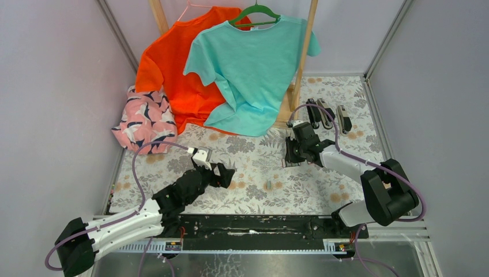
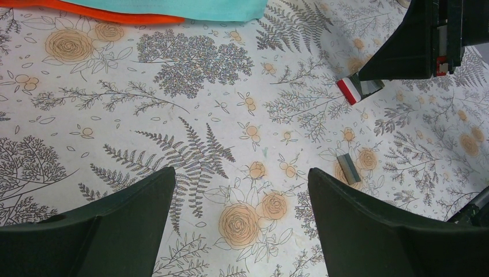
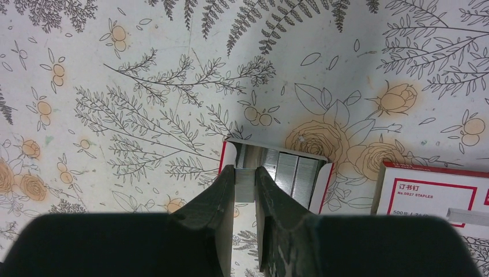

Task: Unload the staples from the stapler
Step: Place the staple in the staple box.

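- The right gripper has its two dark, tapering fingers drawn narrow. They pinch a thin silvery metal strip of staples at the left end of a shallow white-and-red cardboard tray. I cannot tell whether the strip is lifted or lying in the tray.
- More flat, finely ridged, shiny staple strips lie side by side in that tray. A white printed box sleeve with a red border sits just beside it.
- A second short silvery loose strip lies on the flower-printed tablecloth, between the two arms and apart from the tray.
- The left gripper stands wide and holds nothing. It hovers over bare cloth, with the loose strip off to its right.
- Three black-and-grey staplers lie at the far right of the table, close behind the right gripper and well apart from the left one. Whether any is loaded cannot be seen.
- Judging by this, the task looks partway done: some staples are out, one strip is in hand at the tray, one is yet to be gathered, and the staplers are unchecked.
- The strips look rigid, slim and slippery, and the cloth is matte and flat.
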### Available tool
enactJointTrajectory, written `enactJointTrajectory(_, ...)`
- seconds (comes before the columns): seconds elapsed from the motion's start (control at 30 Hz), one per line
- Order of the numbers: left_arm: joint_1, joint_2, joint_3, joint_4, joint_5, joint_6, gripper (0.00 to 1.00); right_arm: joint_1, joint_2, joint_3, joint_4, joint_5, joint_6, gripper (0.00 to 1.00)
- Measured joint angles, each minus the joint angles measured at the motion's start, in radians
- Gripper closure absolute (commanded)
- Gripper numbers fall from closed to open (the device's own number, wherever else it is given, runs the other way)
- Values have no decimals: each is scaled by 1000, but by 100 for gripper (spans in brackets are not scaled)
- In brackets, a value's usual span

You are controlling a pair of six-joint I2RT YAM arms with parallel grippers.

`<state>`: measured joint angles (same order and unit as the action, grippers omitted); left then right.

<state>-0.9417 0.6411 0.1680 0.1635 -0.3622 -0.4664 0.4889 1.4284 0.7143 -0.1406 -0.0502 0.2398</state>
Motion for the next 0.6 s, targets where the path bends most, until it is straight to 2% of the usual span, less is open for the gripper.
enactJointTrajectory(0.6, 0, -6, 0, 0, 0, 0, 8, 0, 12, 0, 4, -22, 0, 82)
